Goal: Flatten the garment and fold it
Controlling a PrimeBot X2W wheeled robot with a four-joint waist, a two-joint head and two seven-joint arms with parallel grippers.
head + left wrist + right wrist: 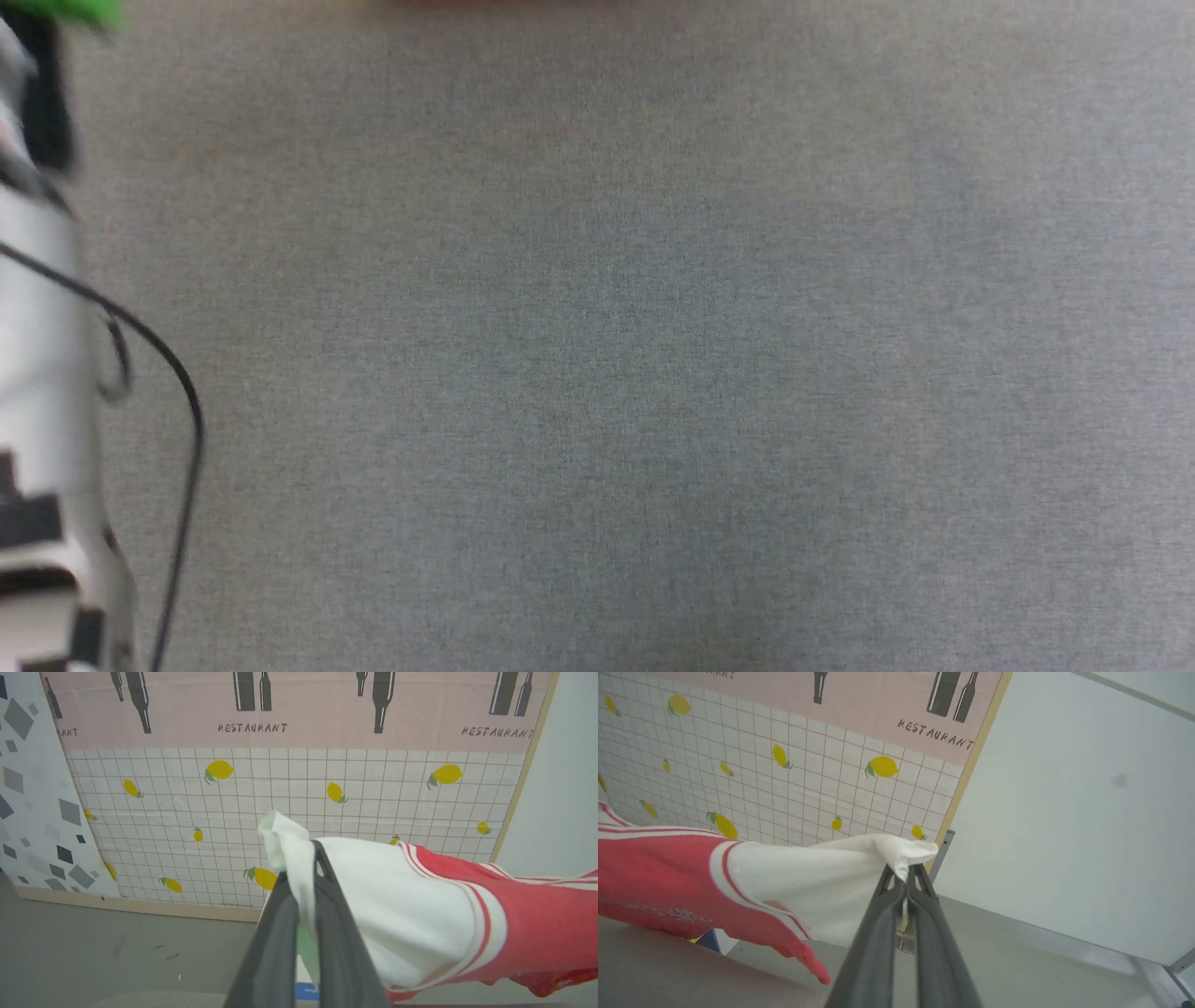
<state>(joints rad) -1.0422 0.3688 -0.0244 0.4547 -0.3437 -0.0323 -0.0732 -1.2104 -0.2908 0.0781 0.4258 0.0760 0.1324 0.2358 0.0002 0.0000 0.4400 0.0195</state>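
Backdrop at the far side: lemon-print grid panel [289,798] under a pink band lettered RESTAURANT, speckled panel [32,788] to its left, plain pale wall [1064,802] to the right. Grey woven surface [653,373] below, in the head view.

Garment [420,905] aloft, slung between both arms, sleeves well above the surface. Left pincer [303,870]: clenched on the end of one white sleeve, cloth bunched out past the tips. Right pincer [904,872]: clenched likewise on the other sleeve end. Red body sagging in the middle; low edge near the surface in the right wrist view, contact impossible to tell.

Step in hand, by judgement: flattening, at the spread-out stage, sleeves pulled well apart, nothing folded yet. Looks early in the task.

Next, probably: lower both arms together while drawing back toward the near side, land the low edge first, hold tension across the sleeves to settle the body without creases; only then let go.

Pose: both pairs of fingers [878,942] aimed at the far backdrop, roughly level, right pair rolled somewhat. Pale left forearm [37,317] blurred at the left edge of the head view, black cable [182,401] looping off it.
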